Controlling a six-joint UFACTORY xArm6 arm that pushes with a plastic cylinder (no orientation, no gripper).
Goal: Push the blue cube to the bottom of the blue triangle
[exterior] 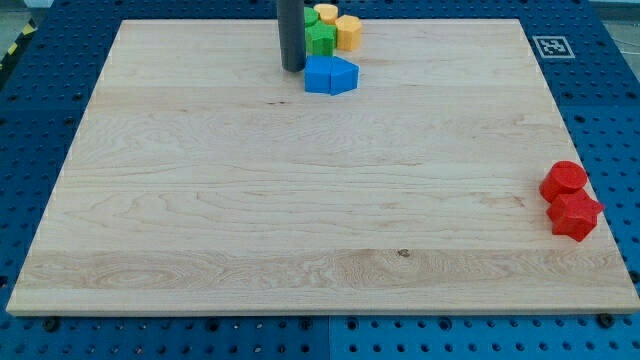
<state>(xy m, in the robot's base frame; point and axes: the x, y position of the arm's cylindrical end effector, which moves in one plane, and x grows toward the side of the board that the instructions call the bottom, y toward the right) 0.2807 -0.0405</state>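
Note:
My tip [293,68] rests on the board near the view's top centre. The blue cube [318,75] lies just right of the tip, very close to it or touching. The blue triangle [344,75] sits against the cube's right side, so the two read as one blue mass. The rod rises out of the view's top and hides part of what is behind it.
Green blocks [321,38] and two yellow blocks [348,32] are clustered just above the blue pair at the board's top edge. A red cylinder [564,179] and a red block [574,215] lie at the right edge. The wooden board [300,220] sits on a blue perforated table.

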